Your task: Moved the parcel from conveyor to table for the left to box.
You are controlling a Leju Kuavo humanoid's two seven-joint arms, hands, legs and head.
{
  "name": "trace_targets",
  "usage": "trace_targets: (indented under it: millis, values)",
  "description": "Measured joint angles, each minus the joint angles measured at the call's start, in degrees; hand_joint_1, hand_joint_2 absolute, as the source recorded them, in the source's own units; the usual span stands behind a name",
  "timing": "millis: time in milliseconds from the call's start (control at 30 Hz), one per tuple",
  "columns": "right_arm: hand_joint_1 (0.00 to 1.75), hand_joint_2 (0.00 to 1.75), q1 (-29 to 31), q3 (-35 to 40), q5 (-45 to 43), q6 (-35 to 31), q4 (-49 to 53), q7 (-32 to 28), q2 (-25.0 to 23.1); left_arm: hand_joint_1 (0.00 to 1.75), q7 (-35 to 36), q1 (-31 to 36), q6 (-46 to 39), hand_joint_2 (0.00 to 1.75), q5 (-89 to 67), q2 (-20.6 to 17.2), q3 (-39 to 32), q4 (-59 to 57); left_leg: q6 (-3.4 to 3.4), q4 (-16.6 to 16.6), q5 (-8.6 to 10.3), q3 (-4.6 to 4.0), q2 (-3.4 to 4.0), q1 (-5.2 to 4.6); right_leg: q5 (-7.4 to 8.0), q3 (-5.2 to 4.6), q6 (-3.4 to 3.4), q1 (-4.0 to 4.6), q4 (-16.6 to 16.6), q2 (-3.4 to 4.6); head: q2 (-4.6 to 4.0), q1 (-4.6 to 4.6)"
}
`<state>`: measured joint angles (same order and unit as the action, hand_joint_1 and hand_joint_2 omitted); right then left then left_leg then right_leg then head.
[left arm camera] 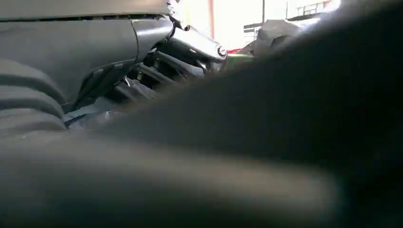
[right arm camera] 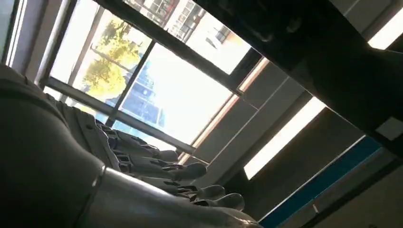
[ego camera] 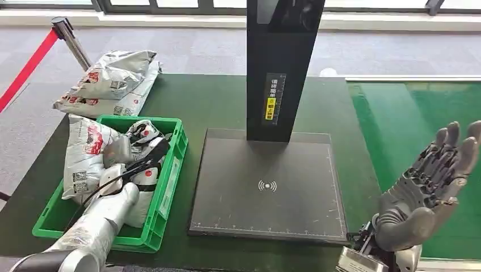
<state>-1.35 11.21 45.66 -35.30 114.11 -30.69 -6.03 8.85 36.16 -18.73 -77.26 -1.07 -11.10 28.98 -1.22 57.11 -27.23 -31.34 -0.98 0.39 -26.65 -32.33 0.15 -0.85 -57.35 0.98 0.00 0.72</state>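
Note:
Several silver-white parcels with red print [ego camera: 85, 152] lie in the green crate [ego camera: 172, 180] on the table's left side. My left arm reaches down into that crate, and my left hand [ego camera: 138, 157] lies among the parcels, its dark fingers [ego camera: 157, 149] against a small parcel [ego camera: 145, 132]. Whether it grips that parcel cannot be told; the left wrist view shows my left hand [left arm camera: 157, 66] close up and much blur. My right hand [ego camera: 434, 178] is raised palm up at the conveyor's near edge, fingers spread, empty. In the right wrist view its fingers [right arm camera: 157, 166] point toward the ceiling.
A black scanner post [ego camera: 282, 68] stands on a dark base plate [ego camera: 269, 187] mid-table. More parcels [ego camera: 112, 79] are piled on the table behind the crate. The green conveyor [ego camera: 420, 119] runs along the right. A barrier post with red belt [ego camera: 67, 33] stands far left.

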Motion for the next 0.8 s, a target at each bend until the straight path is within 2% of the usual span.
trace_targets:
  millis: [300,400,600,700,800]
  values:
    - [0.00,0.00,0.5,1.1,2.3,1.0,-1.2,1.0,-0.3,0.00,1.8,0.1,7.2,0.00,-4.5,-0.1,-0.6,-1.4,-0.06,-0.1,-0.05,0.17,-0.01,-0.03,-0.13,0.30,-0.13,-0.02,0.0,-0.01,0.00,0.00]
    - [0.00,0.00,0.0,1.2,3.3,0.5,-1.1,1.4,-0.3,0.00,0.7,-0.7,3.2,0.00,-5.5,0.8,-0.6,0.3,-0.07,-0.1,-0.02,0.43,-0.01,-0.03,-0.09,0.28,-0.15,-0.02,0.0,-0.03,0.00,-0.02]
    - [0.00,0.00,-2.5,1.2,4.1,-0.3,1.1,1.7,-0.3,0.00,-0.2,-6.0,1.8,0.00,-5.7,3.6,-0.6,11.5,-0.03,0.0,0.01,0.01,-0.16,-0.02,-0.10,0.00,-0.15,-0.01,0.0,-0.13,0.00,0.00]
    - [0.00,0.00,-3.3,1.1,4.3,-1.5,1.7,1.6,-0.3,0.00,-4.6,-9.1,-3.8,0.00,-1.6,4.9,-0.2,17.2,-0.02,0.0,0.00,-0.13,-0.12,-0.02,-0.09,-0.12,-0.14,-0.02,0.0,-0.08,0.00,-0.02]
    - [0.00,0.00,-4.2,1.2,4.7,-3.2,2.2,1.2,-0.5,0.00,-10.7,-13.8,-10.7,0.00,10.8,7.2,1.7,28.2,0.03,0.0,-0.08,-0.19,-0.11,-0.02,-0.12,-0.14,-0.10,-0.06,0.1,-0.08,0.00,-0.02]
